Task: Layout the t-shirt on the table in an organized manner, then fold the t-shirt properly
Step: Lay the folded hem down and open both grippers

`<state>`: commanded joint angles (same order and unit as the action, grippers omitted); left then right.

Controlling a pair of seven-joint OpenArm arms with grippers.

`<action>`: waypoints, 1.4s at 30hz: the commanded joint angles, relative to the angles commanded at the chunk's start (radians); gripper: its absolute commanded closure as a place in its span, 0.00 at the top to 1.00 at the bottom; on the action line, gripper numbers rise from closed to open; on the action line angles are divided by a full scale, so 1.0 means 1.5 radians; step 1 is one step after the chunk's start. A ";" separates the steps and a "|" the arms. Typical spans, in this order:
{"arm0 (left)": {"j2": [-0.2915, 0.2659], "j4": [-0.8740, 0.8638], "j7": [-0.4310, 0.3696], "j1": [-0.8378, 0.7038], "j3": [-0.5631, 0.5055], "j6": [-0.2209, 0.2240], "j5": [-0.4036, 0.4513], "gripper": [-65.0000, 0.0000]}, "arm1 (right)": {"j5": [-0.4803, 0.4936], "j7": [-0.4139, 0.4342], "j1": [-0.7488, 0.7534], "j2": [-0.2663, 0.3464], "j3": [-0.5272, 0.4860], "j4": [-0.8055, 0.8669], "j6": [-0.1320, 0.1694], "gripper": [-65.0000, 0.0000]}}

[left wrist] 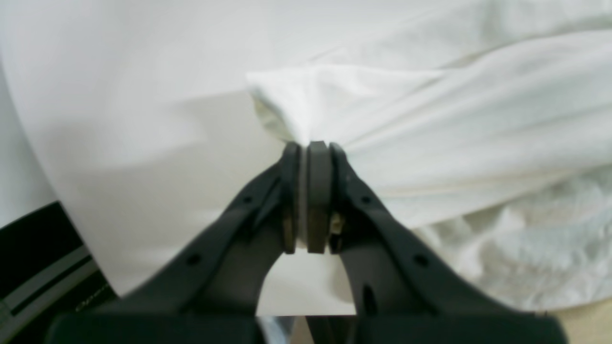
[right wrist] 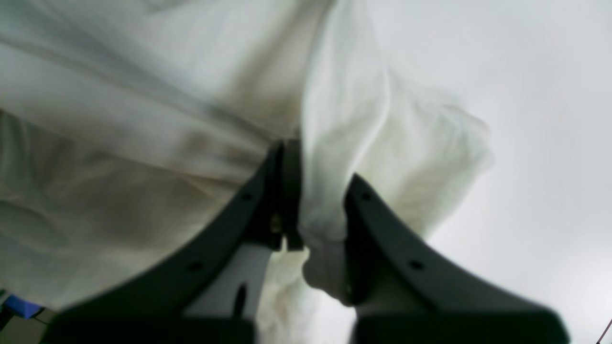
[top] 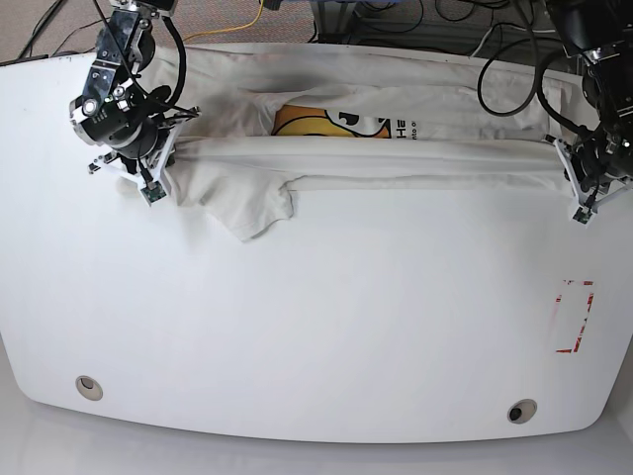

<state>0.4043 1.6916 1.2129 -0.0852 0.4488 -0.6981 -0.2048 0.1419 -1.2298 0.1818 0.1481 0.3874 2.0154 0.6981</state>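
Note:
The off-white t-shirt [top: 396, 158] lies stretched across the far part of the white table [top: 316, 317], with part of its orange-yellow graphic and black letters showing near the back. My left gripper [top: 572, 170], on the base view's right, is shut on a pinched corner of the t-shirt [left wrist: 430, 119], as the left gripper [left wrist: 311, 148] shows up close. At the base view's left my right gripper [top: 146, 170] is shut on a bunched fold of the t-shirt [right wrist: 143, 119]; cloth fills the right gripper [right wrist: 318, 191]. A sleeve [top: 259, 213] hangs forward, crumpled.
A red-outlined tape mark [top: 576, 317] sits at the table's right. Two round grey grommet holes [top: 89, 386] [top: 521, 410] lie near the front edge. Cables run behind the table's back edge [top: 396, 30].

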 joint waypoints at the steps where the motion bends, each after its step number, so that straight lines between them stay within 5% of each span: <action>1: 0.000 0.000 0.000 -0.004 0.000 0.000 0.000 0.01 | -0.001 0.000 0.004 0.000 0.001 0.000 0.000 0.25; 5: 0.000 0.000 0.000 -0.008 -0.002 0.000 0.001 0.07 | -0.001 0.000 0.006 0.000 0.020 0.001 0.000 0.56; 11: 0.000 0.002 0.000 -0.008 -0.002 0.000 0.001 0.47 | -0.001 0.000 0.003 0.000 0.037 0.001 0.000 0.89; 14: 0.000 0.008 0.000 -0.008 -0.002 0.000 0.001 0.58 | -0.001 0.000 -0.012 0.000 0.037 0.001 0.000 0.90; 29: -0.002 0.070 0.065 0.039 -0.001 0.000 -0.001 0.58 | 0.000 0.004 -0.180 -0.110 0.032 -0.109 0.000 0.90; 42: -0.002 0.070 0.063 0.048 -0.001 0.000 -0.001 0.58 | 0.000 0.018 -0.245 -0.146 0.031 -0.277 0.000 0.90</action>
<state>0.4012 1.7960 1.3080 -0.0130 0.4473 -0.6981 -0.2064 0.1419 -1.2022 -0.1864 -0.0713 0.4335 1.5996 0.6981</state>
